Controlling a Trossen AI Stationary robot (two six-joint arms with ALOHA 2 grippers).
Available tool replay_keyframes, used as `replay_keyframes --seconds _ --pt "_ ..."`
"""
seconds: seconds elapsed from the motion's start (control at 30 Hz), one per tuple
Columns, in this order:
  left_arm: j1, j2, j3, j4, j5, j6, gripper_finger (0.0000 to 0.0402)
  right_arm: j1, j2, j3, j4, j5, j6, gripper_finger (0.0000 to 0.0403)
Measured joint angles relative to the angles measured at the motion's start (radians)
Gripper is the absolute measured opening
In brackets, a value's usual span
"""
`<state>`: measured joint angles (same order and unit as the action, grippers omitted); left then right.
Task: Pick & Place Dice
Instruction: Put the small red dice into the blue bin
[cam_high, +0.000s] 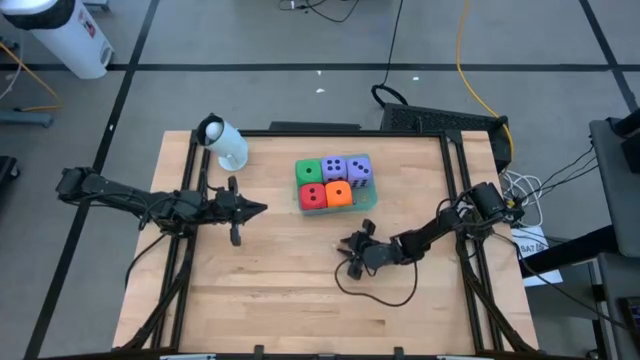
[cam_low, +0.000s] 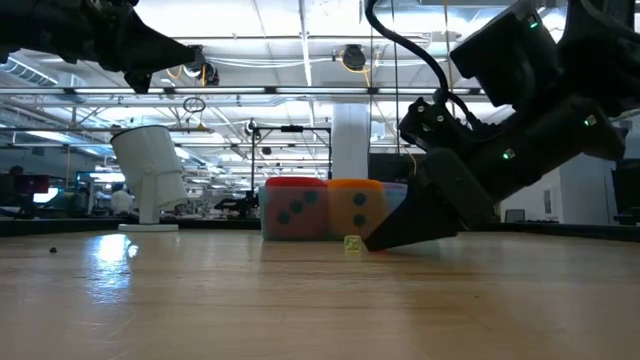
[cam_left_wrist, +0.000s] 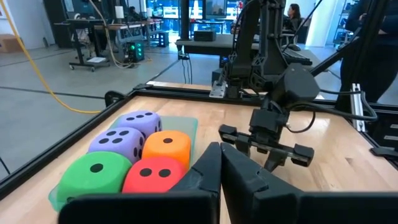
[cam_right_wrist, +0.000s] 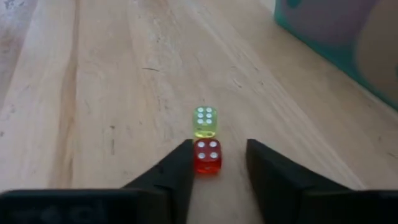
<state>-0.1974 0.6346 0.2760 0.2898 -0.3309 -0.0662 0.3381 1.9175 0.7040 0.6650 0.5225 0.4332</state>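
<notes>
Five large soft dice sit in a shallow teal tray at the table's middle: green, two purple, red and orange. Two tiny clear dice lie on the wood near the tray, one red and one yellow-green. My right gripper is open and low at the table, its fingers on either side of the tiny red die. My left gripper hovers shut, left of the tray. My right gripper comes in low and slanting down from the table's right. One finger stands right against the tiny red die's side, and the other is a gap away. I cannot tell whether it touches. The die rests on the table.
A white cylinder stands at the table's far left corner. A black cable loops over the wood near the right arm. Dark rails run along the table's sides. Bare wood lies toward the near edge.
</notes>
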Motion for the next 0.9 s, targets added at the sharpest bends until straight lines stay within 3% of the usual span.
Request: replay_keyframes --seconds 0.2,0.37,0.63,0.9 --pt "0.000 0.000 0.000 0.000 0.000 -0.016 0.0012 -0.001 -0.001 0.000 -0.002 -0.012 -0.012 0.0044" --pt "0.000 0.000 0.000 -0.001 0.000 -0.020 0.0016 -0.007 -0.088 -0.001 -0.009 -0.127 -0.072 0.0038" --pt "-0.001 0.000 0.000 -0.001 0.019 -0.021 0.0013 -0.048 -0.459 -0.001 -0.282 -0.210 -0.201 0.0058" --pt "-0.001 0.000 0.000 -0.004 0.019 -0.047 0.0005 -0.151 -0.833 -0.001 -0.494 -0.426 -0.337 0.0043"
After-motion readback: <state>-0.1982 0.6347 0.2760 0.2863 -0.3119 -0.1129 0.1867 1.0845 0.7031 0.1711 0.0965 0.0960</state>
